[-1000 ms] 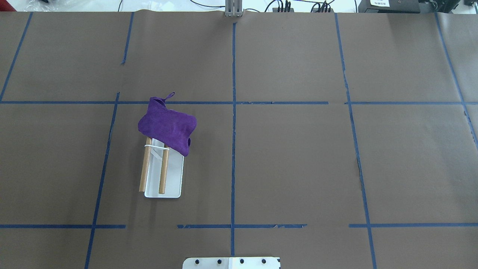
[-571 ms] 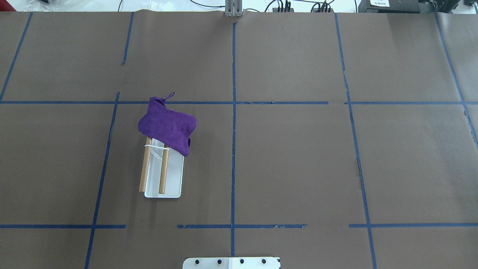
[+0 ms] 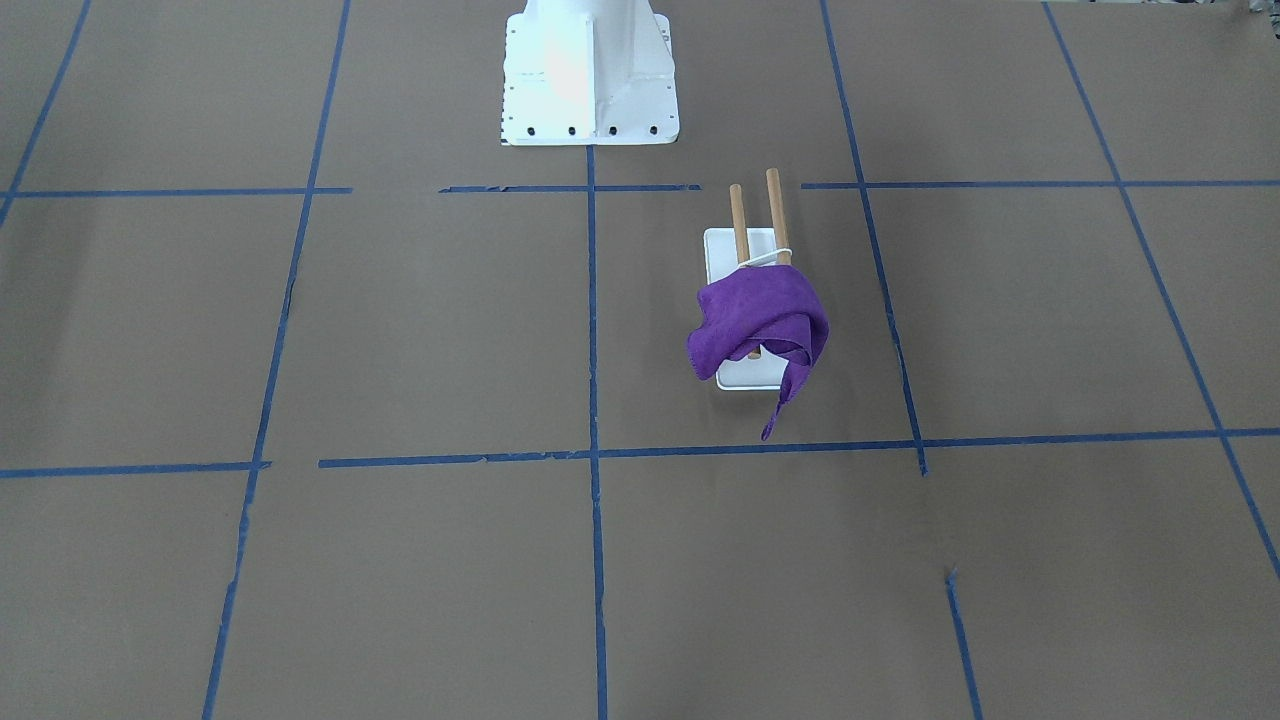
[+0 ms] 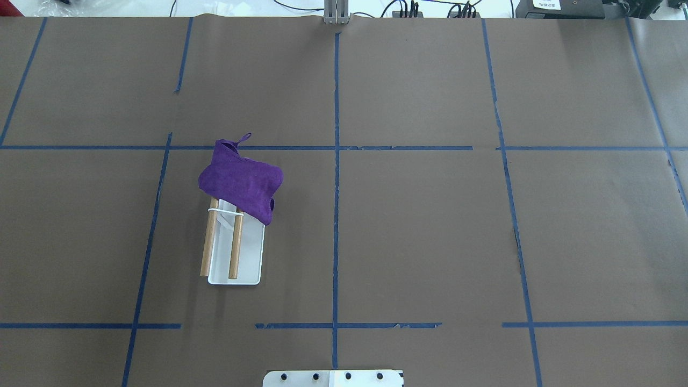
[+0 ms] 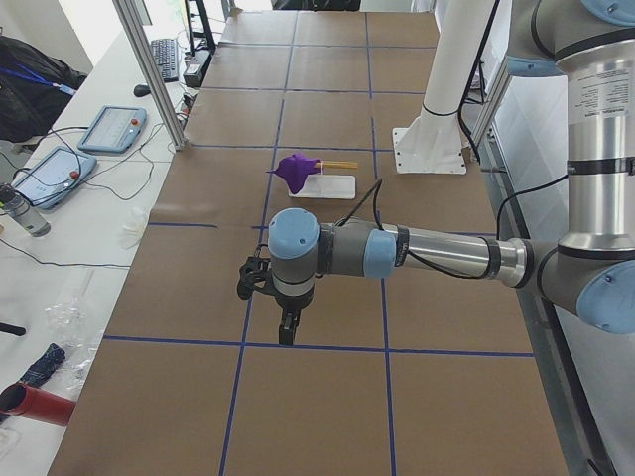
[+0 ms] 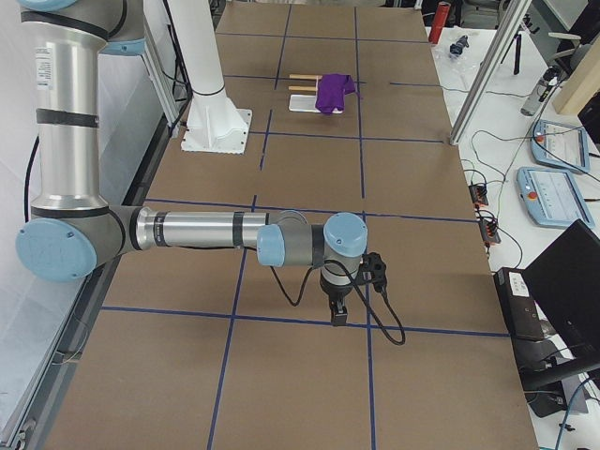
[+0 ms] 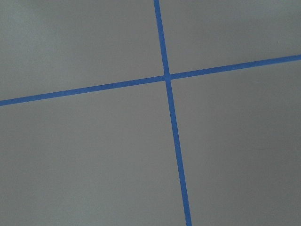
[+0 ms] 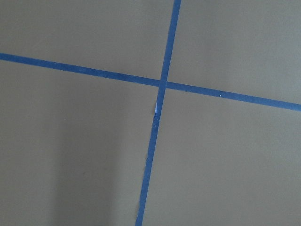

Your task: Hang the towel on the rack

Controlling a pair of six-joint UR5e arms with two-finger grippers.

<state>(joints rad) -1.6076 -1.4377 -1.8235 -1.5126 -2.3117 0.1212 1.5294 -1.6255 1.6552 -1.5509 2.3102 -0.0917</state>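
The purple towel (image 4: 239, 185) lies draped over the far ends of the rack's two wooden rods (image 4: 234, 247), one corner hanging toward the table. The rack's white base (image 4: 251, 252) stands left of the table's middle. In the front-facing view the towel (image 3: 760, 315) covers the near end of the rack (image 3: 722, 250). My left gripper (image 5: 286, 332) shows only in the exterior left view, pointing down over a tape crossing, far from the rack; I cannot tell whether it is open or shut. My right gripper (image 6: 337, 314) shows only in the exterior right view, likewise; I cannot tell.
The white bolted robot pedestal (image 3: 588, 70) stands at the table's robot side. Blue tape lines (image 4: 336, 161) grid the brown table cover. Both wrist views show only tape crossings. Tablets and cables (image 5: 104, 129) lie beyond the table's far edge.
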